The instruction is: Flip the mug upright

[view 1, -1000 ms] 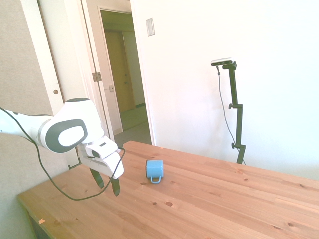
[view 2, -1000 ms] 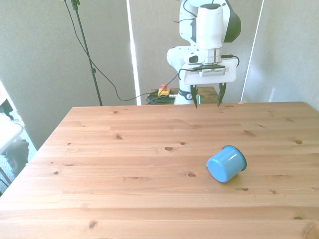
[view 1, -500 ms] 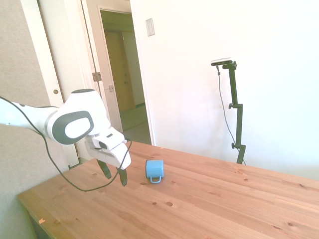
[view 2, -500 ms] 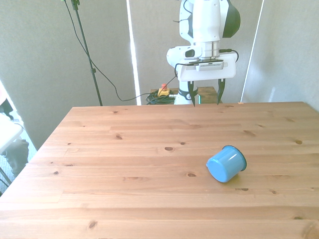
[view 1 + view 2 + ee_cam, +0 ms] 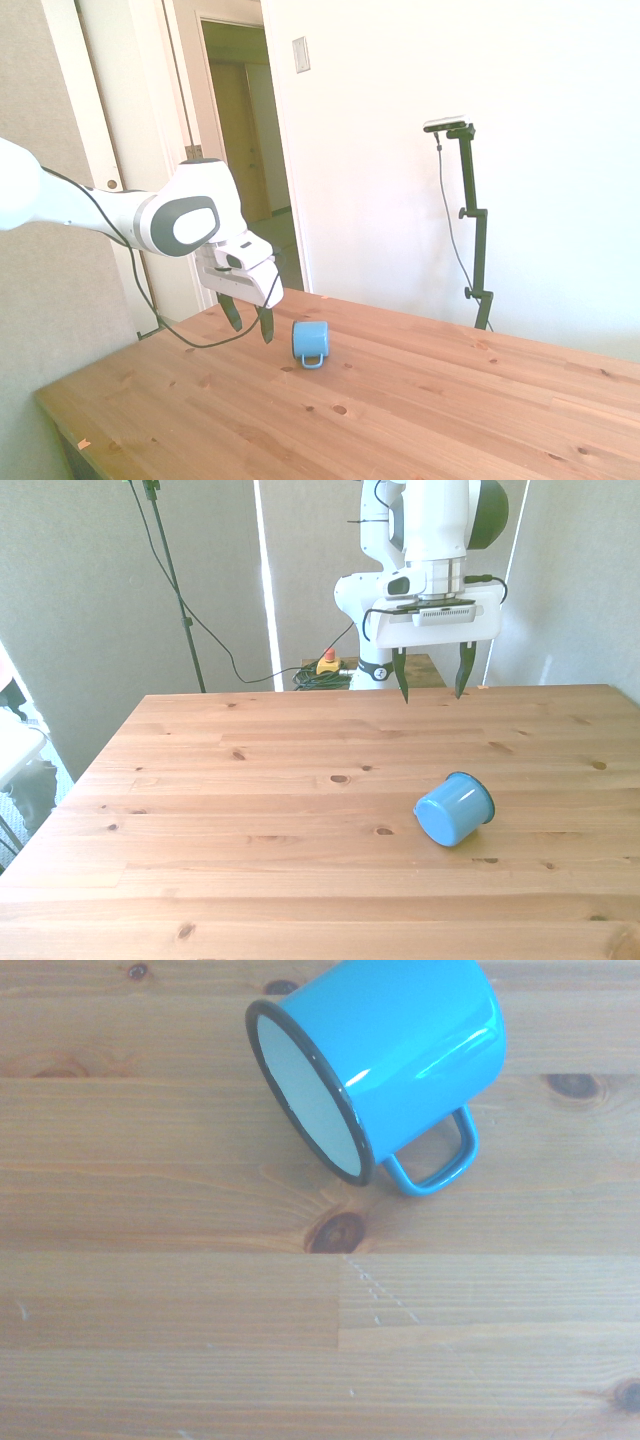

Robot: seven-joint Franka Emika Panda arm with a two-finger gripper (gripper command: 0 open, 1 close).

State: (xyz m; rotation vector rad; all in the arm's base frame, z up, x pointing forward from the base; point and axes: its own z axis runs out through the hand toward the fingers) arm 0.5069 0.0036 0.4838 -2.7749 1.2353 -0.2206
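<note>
- One light-blue mug (image 5: pixel 453 809) lies on its side on the wooden table (image 5: pixel 250 810), toward the front view's right, well short of the near edge.
- I see its dark rim, white inside and loop handle (image 5: pixel 435 1156) from the wrist view; the handle rests against the boards.
- I read the gripper (image 5: pixel 432 675) as open, fingers spread, empty, hanging above the table, near the mug and higher than it.
</note>
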